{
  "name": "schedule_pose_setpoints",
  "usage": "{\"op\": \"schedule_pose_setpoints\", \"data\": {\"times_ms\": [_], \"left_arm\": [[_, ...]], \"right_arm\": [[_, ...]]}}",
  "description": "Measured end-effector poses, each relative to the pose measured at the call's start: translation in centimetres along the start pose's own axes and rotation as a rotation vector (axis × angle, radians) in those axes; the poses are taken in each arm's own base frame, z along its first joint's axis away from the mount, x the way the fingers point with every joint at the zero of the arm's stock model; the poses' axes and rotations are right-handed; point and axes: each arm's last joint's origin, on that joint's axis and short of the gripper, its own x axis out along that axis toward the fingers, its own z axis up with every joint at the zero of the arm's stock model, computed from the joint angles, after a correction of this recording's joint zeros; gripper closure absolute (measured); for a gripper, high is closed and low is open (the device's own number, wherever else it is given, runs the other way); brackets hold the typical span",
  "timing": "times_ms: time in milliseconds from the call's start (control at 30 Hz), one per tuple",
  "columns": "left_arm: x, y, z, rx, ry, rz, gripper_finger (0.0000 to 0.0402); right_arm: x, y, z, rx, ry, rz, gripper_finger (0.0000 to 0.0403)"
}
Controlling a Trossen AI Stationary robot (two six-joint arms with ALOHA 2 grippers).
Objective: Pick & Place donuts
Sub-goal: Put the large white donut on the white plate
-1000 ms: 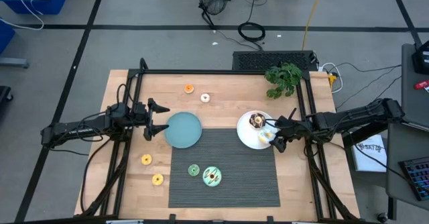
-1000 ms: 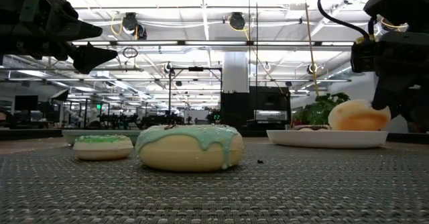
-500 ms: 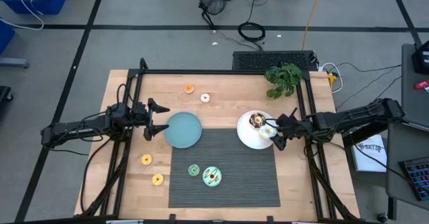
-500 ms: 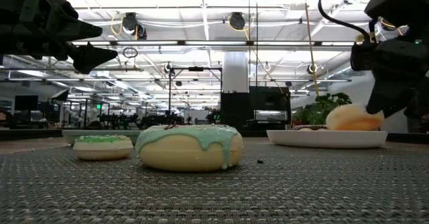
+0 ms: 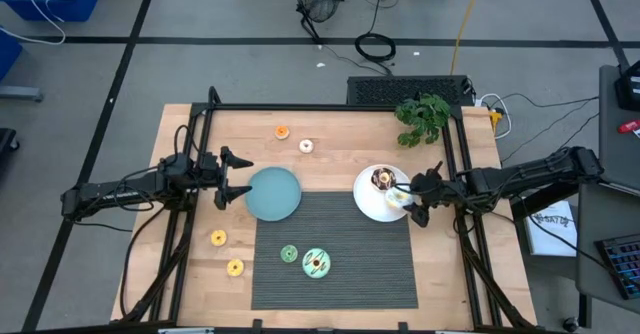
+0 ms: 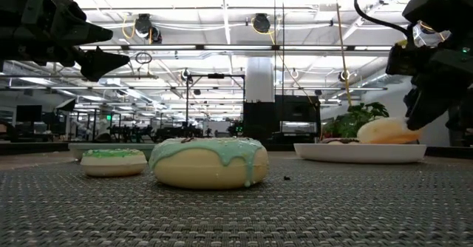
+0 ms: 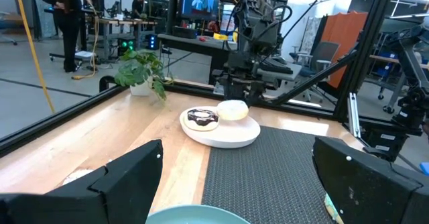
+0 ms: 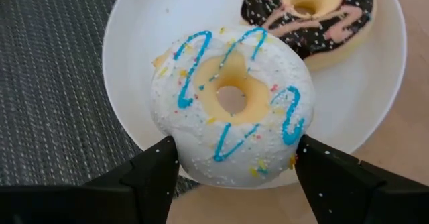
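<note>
Donuts: eight in all. Two on the white plate (image 5: 372,206): a white-iced donut (image 8: 231,106) with blue squiggles, gripped between the right gripper (image 8: 231,165)'s jaws, and a chocolate donut (image 8: 310,13) beside it. Two green ones (image 5: 317,263) lie on the dark mat (image 5: 370,274), two yellow ones (image 5: 218,238) on the wood. An orange one (image 5: 281,131) and a small white one (image 5: 306,145) sit far back. The left gripper (image 5: 237,176) hovers wide open beside the teal plate (image 5: 274,193).
</note>
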Motion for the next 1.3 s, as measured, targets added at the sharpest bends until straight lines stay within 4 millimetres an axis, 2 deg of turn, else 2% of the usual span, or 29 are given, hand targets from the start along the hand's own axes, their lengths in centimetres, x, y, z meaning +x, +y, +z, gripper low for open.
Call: {"op": "schedule_pose_setpoints", "data": {"times_ms": [267,1067,1300], "left_arm": [[0.00,0.00,0.00,0.000,0.000,0.000,0.0023],[0.00,0.00,-0.01,0.000,0.000,0.000,0.0023],[0.00,0.00,0.00,0.000,0.000,0.000,0.0023]], "right_arm": [[0.03,-0.04,0.26,0.039,-0.053,-0.038,0.0135],[-0.01,0.33,0.77,0.045,-0.101,0.006,0.0135],[0.02,0.06,0.35,0.075,-0.060,-0.020,0.0132]]}}
